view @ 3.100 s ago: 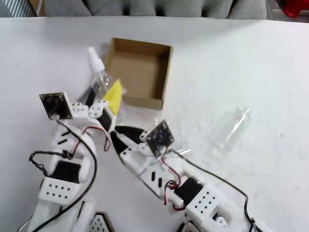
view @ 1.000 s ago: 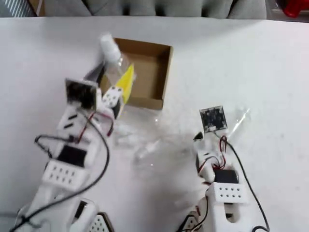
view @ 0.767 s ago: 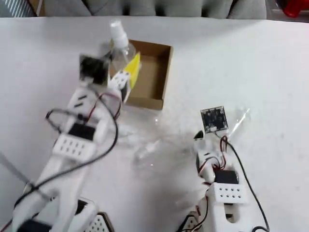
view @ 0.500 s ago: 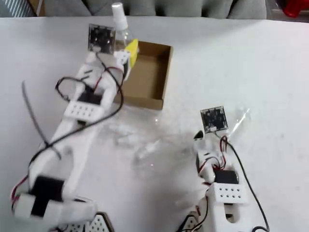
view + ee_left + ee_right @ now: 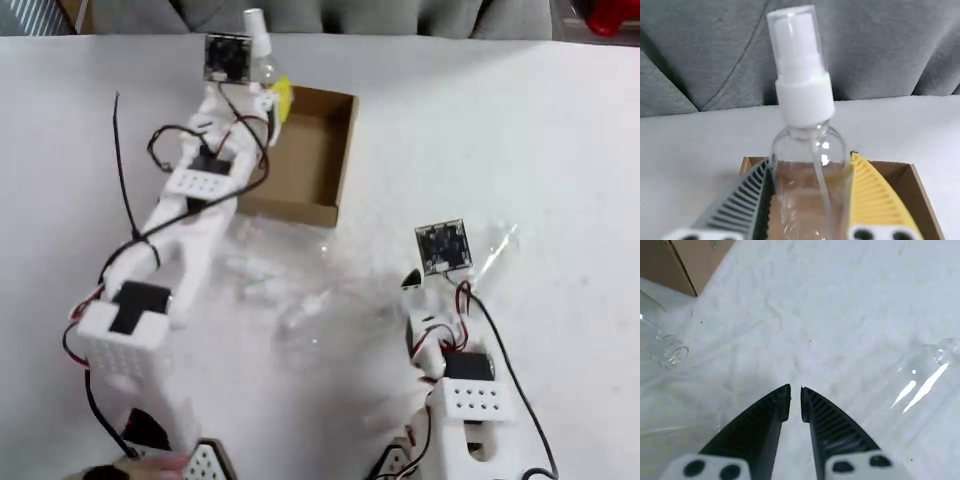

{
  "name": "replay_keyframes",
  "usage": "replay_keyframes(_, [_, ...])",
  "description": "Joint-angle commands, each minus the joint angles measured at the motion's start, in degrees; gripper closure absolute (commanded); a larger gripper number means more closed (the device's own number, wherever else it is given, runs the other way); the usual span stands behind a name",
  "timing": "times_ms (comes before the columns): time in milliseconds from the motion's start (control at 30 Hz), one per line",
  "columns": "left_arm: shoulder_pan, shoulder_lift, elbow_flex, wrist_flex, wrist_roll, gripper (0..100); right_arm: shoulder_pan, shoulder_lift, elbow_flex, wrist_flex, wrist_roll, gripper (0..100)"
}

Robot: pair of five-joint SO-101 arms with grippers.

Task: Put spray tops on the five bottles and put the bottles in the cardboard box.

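clear bottle (image 5: 807,170): upright and see-through, a white spray top (image 5: 800,90) seated on its neck, a thin dip tube running down inside.
print: a dark mark on the outer wall of the cardboard box (image 5: 695,260) is cut off at the picture's edge and cannot be read.
hard to make out: from the high view the bottle's lower body is hidden behind the left arm's gripper, with the white cap and clear upper body in view.
left tool (image 5: 810,200): grey and yellow fingers (image 5: 870,195) clamped on the bottle's two sides, holding it at the box's far left corner.
right tool (image 5: 795,397): black fingers almost together with a thin slit between them, gripping nothing, low over the white surface (image 5: 520,130).
loose bottles: one uncapped bottle (image 5: 927,372) lies near the right tool, and an open bottle neck (image 5: 665,347) lies nearer the box. both are apart from the tool and faint against the surface.
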Motion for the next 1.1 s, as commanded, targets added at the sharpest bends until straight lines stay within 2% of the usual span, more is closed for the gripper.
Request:
replay_keyframes(0, [-2.0, 0.9, -5.9, -2.1, 0.6, 98, 0.8, -0.5, -0.4, -1.1, 1.4, 98.2])
replay_keyframes(400, [-2.6, 10.6, -8.5, -15.3, -0.4, 98, 0.6, -0.3, -0.4, -1.2, 1.4, 98.2])
replay_keyframes(700, [-3.6, 20.3, -17.6, -15.1, -0.4, 98, 0.5, -0.3, -0.3, -1.2, 1.4, 98.2])
replay_keyframes(933, [-3.9, 23.2, -20.0, -15.1, -0.5, 98, 0.5, -0.3, -0.3, -1.2, 1.4, 98.2])
replay_keyframes(1067, [-3.7, 23.3, -19.4, -15.4, -4.5, 98, 0.5, -0.3, -0.3, -1.2, 1.4, 98.2])
